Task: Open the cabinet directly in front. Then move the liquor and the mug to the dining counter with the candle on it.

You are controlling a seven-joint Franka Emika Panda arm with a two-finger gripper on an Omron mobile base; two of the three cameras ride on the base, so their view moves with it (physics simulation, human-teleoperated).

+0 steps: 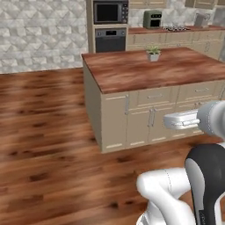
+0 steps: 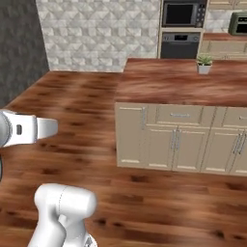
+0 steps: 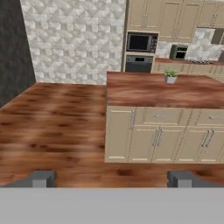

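**Open claw faces a kitchen island across the wood floor**

The wood plank floor [image 3: 61,127] spreads below and ahead of the claw [image 3: 111,179], which hangs wide open with nothing between its two dark tips. Ahead and to the right of the claw stands a large island with a reddish-brown wood-grain worktop [image 3: 166,91] over beige lower cabinets [image 3: 162,135] with short silver handles. Whether this worktop is the dining counter cannot be told; its surface here carries a small potted plant [image 3: 170,76] near the far edge. Beyond the island, well away from the claw, a pale tiled wall [image 3: 74,39] runs across the back. To its right is a tall beige unit holding a microwave [image 3: 141,43] above a black oven [image 3: 138,64]. Beige wall cabinets [image 3: 168,17] with recessed panels sit above that, far up and to the right of the claw. A green toaster [image 3: 178,52] stands on the back worktop beside the oven unit.
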